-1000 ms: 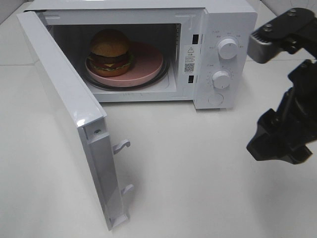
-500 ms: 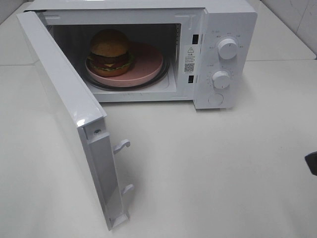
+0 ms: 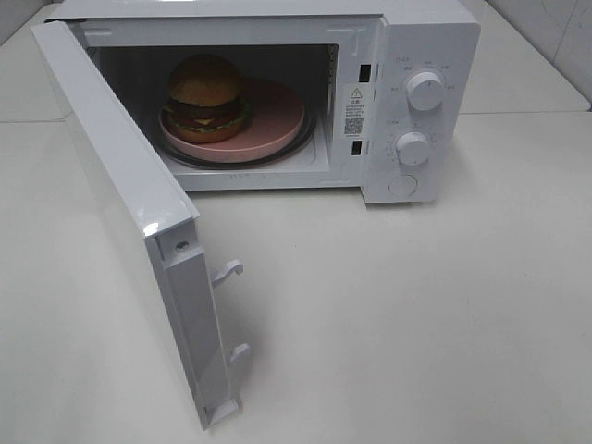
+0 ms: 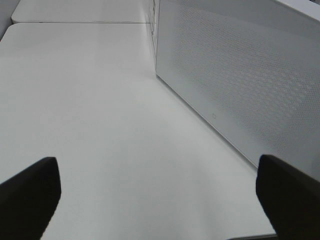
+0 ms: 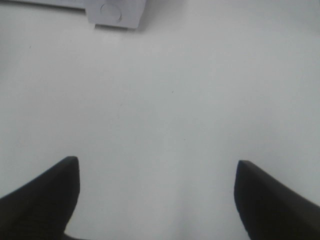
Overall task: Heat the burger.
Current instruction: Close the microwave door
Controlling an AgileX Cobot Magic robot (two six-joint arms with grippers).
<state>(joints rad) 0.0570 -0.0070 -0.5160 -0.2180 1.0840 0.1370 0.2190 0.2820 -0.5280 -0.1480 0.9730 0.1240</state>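
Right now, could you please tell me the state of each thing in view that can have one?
Microwave door: swung wide open.
Burger: upright and stacked, on the plate inside the microwave.
Pink plate: flat in the cavity, carrying the burger.
Upper knob and lower knob: settings too small to read.
Left gripper: open, empty.
Right gripper: open, empty.

A plain white surface [image 3: 416, 305] fills the frame. A white microwave [image 3: 435, 37] stands at the top, its door [image 3: 120, 185] open.

golden-brown burger [image 3: 205, 91], pink plate [image 3: 279, 115], white microwave [image 3: 435, 42]
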